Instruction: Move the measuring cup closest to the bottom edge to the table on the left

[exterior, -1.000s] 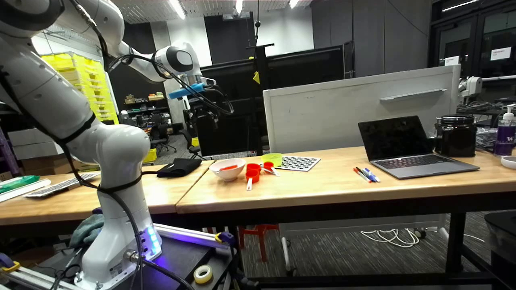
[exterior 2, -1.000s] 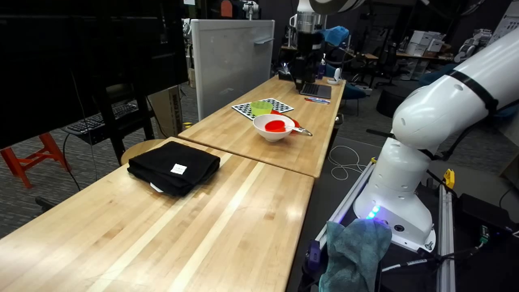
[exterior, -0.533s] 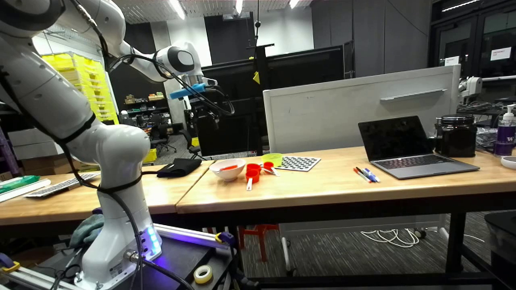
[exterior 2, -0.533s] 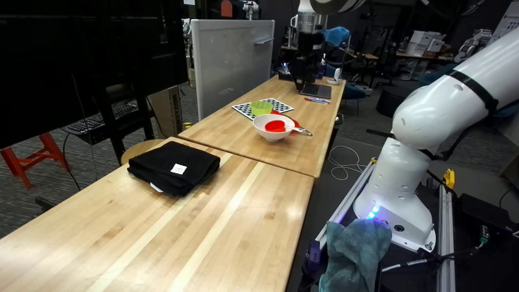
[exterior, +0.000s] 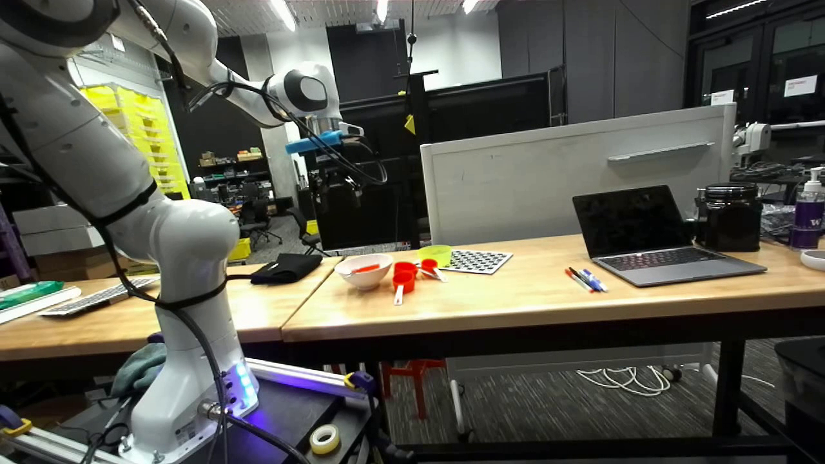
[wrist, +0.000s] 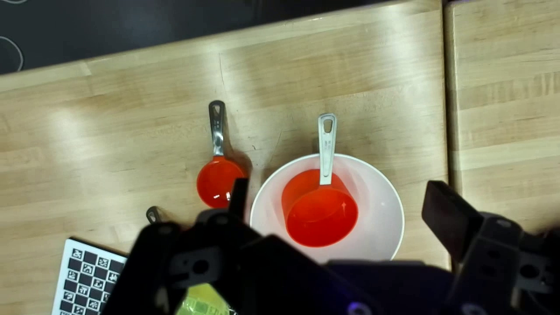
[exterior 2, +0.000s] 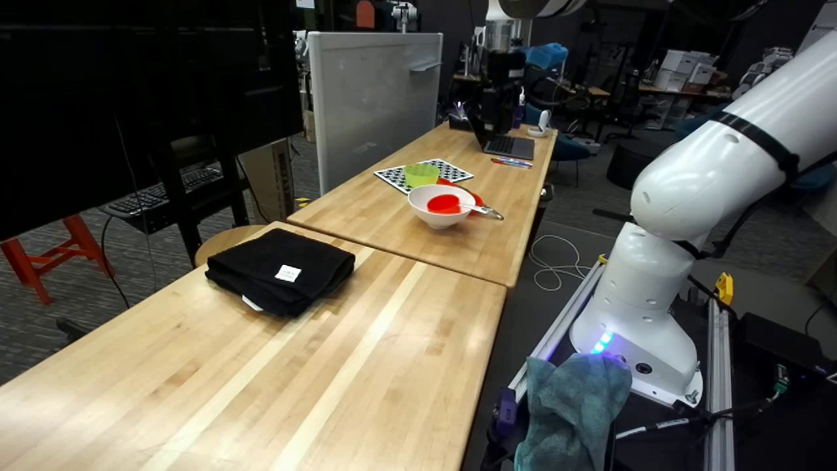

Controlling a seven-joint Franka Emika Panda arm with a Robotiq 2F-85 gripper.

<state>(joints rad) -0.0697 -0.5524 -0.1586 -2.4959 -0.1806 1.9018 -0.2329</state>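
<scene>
Red cup (wrist: 218, 177): on the long bench (exterior: 515, 293) beside the white bowl, handle (wrist: 217, 127) toward the robot-side edge.
Gripper (wrist: 341, 197): spread wide, holding nothing, high over the bench.
White bowl (wrist: 380, 208): between the jaws in the wrist view (another red cup (wrist: 321, 218) lies inside, so a mix-up is possible).
Approach: seemingly the step in hand, with the grasp not yet made.
Next grasp: likely calls for shifting off the bowl toward the red cup, descending, then pinching.
Left table (exterior 2: 327, 379): the destination, bearing a folded black cloth (exterior 2: 281, 265).
</scene>
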